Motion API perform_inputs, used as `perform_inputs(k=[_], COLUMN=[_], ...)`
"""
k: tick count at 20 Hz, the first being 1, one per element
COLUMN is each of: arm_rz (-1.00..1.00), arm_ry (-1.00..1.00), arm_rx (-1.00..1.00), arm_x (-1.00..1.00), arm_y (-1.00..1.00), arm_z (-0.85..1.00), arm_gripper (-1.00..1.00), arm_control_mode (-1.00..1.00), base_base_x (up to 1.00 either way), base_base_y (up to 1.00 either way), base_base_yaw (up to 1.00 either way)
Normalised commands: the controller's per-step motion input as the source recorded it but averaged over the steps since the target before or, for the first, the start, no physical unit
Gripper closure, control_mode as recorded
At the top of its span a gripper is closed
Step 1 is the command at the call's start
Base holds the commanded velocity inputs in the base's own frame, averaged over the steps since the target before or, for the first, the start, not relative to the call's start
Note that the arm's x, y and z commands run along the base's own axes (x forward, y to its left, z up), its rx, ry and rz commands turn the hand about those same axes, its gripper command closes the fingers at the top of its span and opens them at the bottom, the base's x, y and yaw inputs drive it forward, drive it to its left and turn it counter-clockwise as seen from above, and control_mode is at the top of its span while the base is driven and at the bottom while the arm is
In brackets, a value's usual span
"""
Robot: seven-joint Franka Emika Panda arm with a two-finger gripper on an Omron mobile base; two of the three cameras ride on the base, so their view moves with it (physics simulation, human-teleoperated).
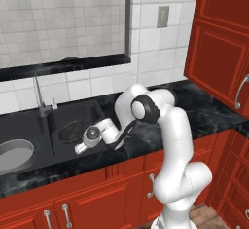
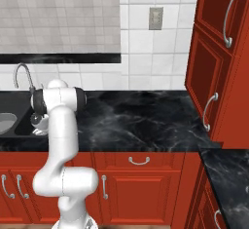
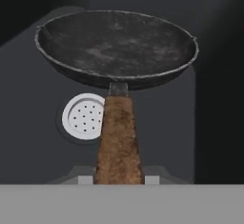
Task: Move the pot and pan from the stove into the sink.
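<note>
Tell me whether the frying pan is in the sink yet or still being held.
Still held. The gripper is shut on the pan by its brown handle, holding it over the sink basin; the white drain shows beneath it.

1 pan [image 3: 116, 46], 1 pot [image 1: 14, 154].

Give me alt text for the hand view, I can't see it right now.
The pan, dark and speckled inside, is held by its brown handle in the gripper, over a black basin of the sink. The basin's round white drain strainer shows just below the pan, beside the handle.
</note>
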Motion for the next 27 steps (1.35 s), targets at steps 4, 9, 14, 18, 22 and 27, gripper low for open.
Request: perform_inputs(k=[4,9,14,18,22,27], arm_rz=[-0.03,-0.02,-0.03,-0.01,-0.01,-0.05], arm_ry=[0.04,0.0,-0.04,-0.21,-0.19,-0.15], arm_rx=[0.01,0.02,0.0,0.0,0.0,0.03], arm_x=[0.11,0.0,-0.05,-0.41,-0.54,-0.72], arm_y=[0.0,0.0,0.0,0.0,0.0,-0.02], arm_z=[0.33,0.86,0.92,0.79,0.81,0.72], arm_gripper=[-1.0,-1.0,-1.0,-1.0,-1.0,-1.0], arm_control_mode=[-1.0,-1.0,-1.0,-1.0,-1.0,-1.0], base_base_x=[0.0,0.0,0.0,0.0,0.0,0.0], base_base_y=[0.0,0.0,0.0,0.0,0.0,0.0], base_base_yaw=[0.0,0.0,0.0,0.0,0.0,0.0])
